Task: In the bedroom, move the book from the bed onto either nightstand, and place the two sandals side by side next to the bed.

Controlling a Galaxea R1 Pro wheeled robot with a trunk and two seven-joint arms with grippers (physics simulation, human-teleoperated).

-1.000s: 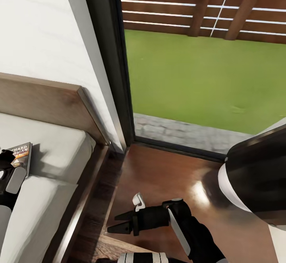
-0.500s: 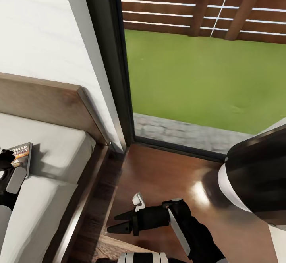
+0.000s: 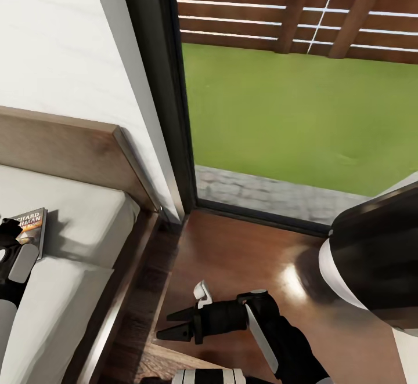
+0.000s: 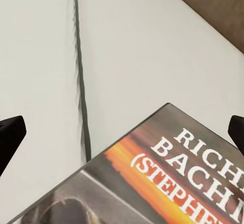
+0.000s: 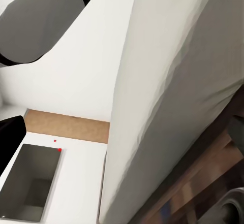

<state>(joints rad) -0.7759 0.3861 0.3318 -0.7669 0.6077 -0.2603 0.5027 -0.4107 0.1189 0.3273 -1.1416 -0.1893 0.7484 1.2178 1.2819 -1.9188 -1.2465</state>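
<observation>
The book-moving step is judged to be in hand. The book [image 3: 32, 225] lies flat on the bed [image 3: 75, 268], near the headboard at the left, and the left gripper [image 3: 8, 239] is held just over its near end; in the left wrist view the jaws are seen spread wide, either side of the cover [image 4: 168, 178], nothing gripped. The right gripper [image 3: 174, 323], jaws apart and empty, is held over the nightstand [image 3: 244, 256] on the right. A descent and closing on the book is called for next. No containers are seen
</observation>
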